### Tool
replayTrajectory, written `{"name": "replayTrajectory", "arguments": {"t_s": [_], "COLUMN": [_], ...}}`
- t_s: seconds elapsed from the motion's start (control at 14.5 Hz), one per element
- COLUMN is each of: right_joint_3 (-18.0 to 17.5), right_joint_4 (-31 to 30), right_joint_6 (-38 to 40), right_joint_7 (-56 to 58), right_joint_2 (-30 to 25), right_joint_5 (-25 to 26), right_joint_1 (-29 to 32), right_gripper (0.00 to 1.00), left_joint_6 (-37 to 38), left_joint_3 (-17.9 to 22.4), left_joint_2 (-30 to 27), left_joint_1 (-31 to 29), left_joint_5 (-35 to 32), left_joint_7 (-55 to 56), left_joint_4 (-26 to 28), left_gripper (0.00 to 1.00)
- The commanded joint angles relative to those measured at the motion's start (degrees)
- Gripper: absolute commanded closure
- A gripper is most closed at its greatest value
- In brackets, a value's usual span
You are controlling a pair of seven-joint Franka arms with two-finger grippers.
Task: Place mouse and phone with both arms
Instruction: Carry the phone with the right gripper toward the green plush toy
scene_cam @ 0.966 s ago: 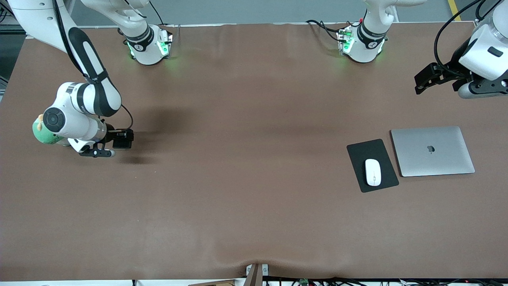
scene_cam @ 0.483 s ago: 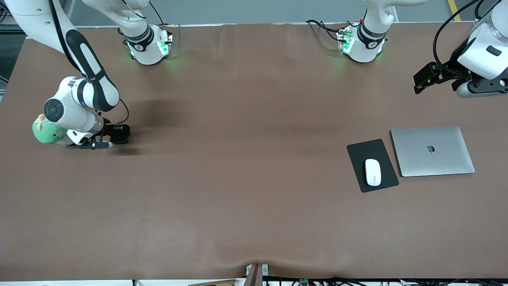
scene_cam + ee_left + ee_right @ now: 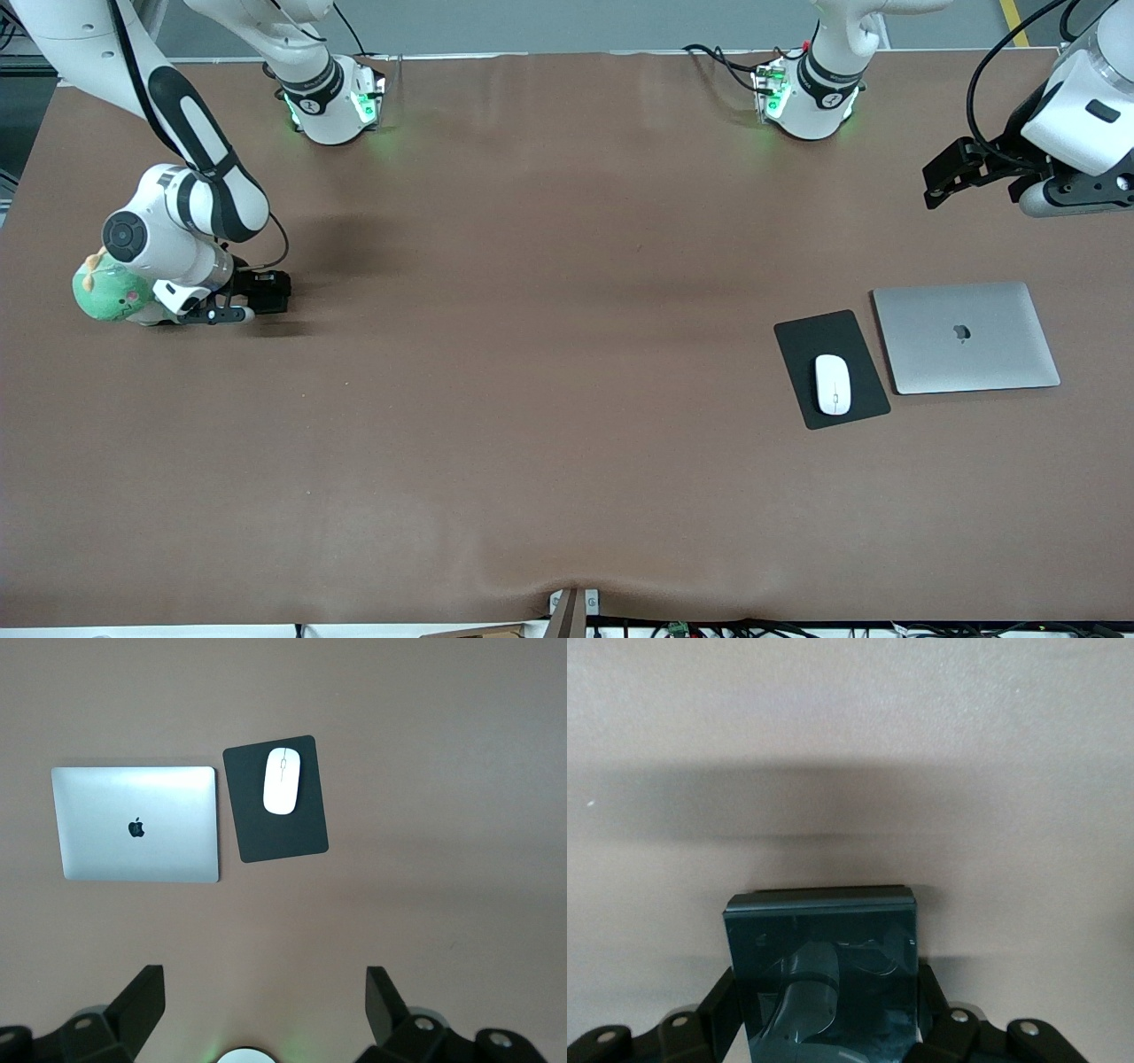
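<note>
The right gripper (image 3: 257, 297) is low over the table (image 3: 549, 372) at the right arm's end, its fingers (image 3: 719, 1010) clamped on the two side edges of the phone (image 3: 824, 979). The phone is a dark, glossy slab with rounded corners; in the right wrist view its face mirrors pale shapes, and its lower part is cut off by the frame. From the front view it shows only as a small black block at the fingertips, and whether it touches the cloth cannot be told. Just beside this gripper's wrist sits a green plush toy (image 3: 104, 297), partly hidden by the arm.

The left gripper (image 3: 961, 177) hangs with jaws spread wide and nothing between them, over bare table at the left arm's end. Nearer the front camera than it lie a closed silver laptop (image 3: 966, 337) and, just beside that, a black mouse pad (image 3: 811, 341). The mouse (image 3: 833, 384), white, glossy and oval with a thin grey midline, rests on the pad.
</note>
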State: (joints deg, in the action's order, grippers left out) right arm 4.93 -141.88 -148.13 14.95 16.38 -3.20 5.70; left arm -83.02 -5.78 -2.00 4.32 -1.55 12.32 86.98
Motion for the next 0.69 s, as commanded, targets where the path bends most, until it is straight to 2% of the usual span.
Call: {"name": "replayTrajectory", "arguments": {"t_s": [0.0, 0.28, 0.62], "right_joint_3": [-0.9, -1.0, -1.0], "right_joint_4": [-0.9, 3.9, 19.7], "right_joint_6": [0.0, 2.1, 23.3], "right_joint_7": [0.4, 0.3, 0.4], "right_joint_2": [-1.6, -1.6, -1.5], "right_joint_5": [0.8, 0.8, 0.8], "right_joint_1": [1.5, 0.8, 1.1], "right_gripper": [0.0, 0.0, 0.0], "left_joint_6": [-0.2, -0.4, -0.9], "left_joint_3": [0.0, 0.0, 0.1], "left_joint_2": [-0.7, -0.5, -0.5], "left_joint_1": [-0.5, -0.5, -0.5], "left_joint_5": [1.4, 1.3, 1.3], "left_joint_7": [-0.4, -0.4, -0.4], "left_joint_4": [-0.1, -0.1, -0.1], "left_gripper": [0.0, 0.0, 0.0]}}
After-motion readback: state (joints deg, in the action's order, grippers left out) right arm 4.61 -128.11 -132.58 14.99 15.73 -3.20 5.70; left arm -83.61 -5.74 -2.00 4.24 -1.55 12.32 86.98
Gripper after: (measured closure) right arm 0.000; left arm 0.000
